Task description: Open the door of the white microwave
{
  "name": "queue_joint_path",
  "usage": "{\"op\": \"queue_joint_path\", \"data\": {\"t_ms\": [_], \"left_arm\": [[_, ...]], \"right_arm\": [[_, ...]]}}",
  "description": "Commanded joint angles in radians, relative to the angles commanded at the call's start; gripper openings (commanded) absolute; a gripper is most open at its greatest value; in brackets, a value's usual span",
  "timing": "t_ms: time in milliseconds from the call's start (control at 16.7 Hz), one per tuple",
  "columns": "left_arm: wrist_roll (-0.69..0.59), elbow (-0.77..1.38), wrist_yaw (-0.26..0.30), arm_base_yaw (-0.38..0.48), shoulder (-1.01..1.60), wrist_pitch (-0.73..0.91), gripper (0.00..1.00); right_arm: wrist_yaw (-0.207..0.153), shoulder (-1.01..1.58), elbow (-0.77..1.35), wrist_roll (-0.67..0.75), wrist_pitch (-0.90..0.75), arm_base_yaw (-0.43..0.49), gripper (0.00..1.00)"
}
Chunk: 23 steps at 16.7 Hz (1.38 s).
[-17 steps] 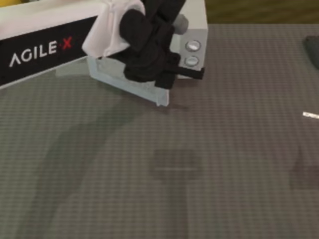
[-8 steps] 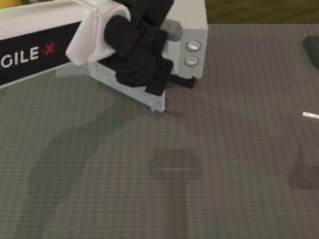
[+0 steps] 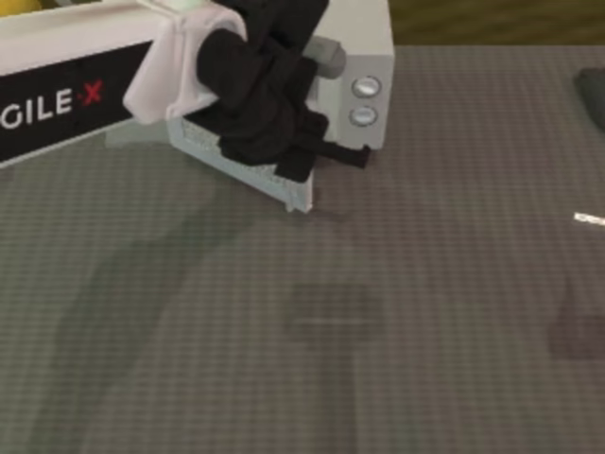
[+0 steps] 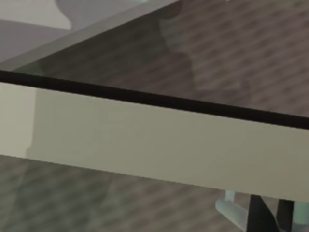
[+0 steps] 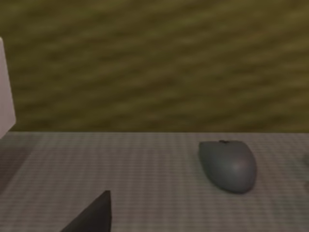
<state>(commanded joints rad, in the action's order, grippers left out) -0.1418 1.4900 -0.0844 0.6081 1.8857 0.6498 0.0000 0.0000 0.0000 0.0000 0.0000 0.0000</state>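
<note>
The white microwave [image 3: 367,43] stands at the table's far edge, its two silver knobs [image 3: 364,102] facing the front. Its door [image 3: 291,189] stands swung out at an angle, hinged on the left. My left gripper [image 3: 326,151] hangs over the door's free end. In the left wrist view the door's pale edge [image 4: 145,140] crosses the picture, and the light blue handle [image 4: 234,209] runs in between my dark fingers [image 4: 263,217], which are shut on it. Of my right gripper only one dark fingertip [image 5: 99,212] shows, low over the table at the left of the right wrist view.
A grey computer mouse [image 5: 229,164] lies on the table's far right [image 3: 594,95]. A small white object [image 3: 588,218] sits at the right edge. An olive wall rises behind the table.
Over the last second my left arm has drawn to the left with the handle and the door has swung a little further out. Almost nothing moved in the last half second.
</note>
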Motion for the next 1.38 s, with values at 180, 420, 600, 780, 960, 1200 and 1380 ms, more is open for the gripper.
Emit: {"op": "queue_joint_path", "data": {"t_ms": [180,420,600,780,960,1200,1380], "left_arm": [[0.000,0.000,0.000,0.000,0.000,0.000,0.00],[0.000,0.000,0.000,0.000,0.000,0.000,0.00],[0.000,0.000,0.000,0.000,0.000,0.000,0.00],[0.000,0.000,0.000,0.000,0.000,0.000,0.00],[0.012,-0.012,0.010,0.001,-0.006,-0.004,0.00],[0.095,-0.075,0.052,-0.027,-0.055,-0.021,0.00],[0.134,-0.102,0.078,-0.038,-0.079,-0.029,0.00]], "right_arm": [[0.000,0.000,0.000,0.000,0.000,0.000,1.00],[0.000,0.000,0.000,0.000,0.000,0.000,1.00],[0.000,0.000,0.000,0.000,0.000,0.000,1.00],[0.000,0.000,0.000,0.000,0.000,0.000,1.00],[0.000,0.000,0.000,0.000,0.000,0.000,1.00],[0.000,0.000,0.000,0.000,0.000,0.000,1.00],[0.000,0.000,0.000,0.000,0.000,0.000,1.00]]}}
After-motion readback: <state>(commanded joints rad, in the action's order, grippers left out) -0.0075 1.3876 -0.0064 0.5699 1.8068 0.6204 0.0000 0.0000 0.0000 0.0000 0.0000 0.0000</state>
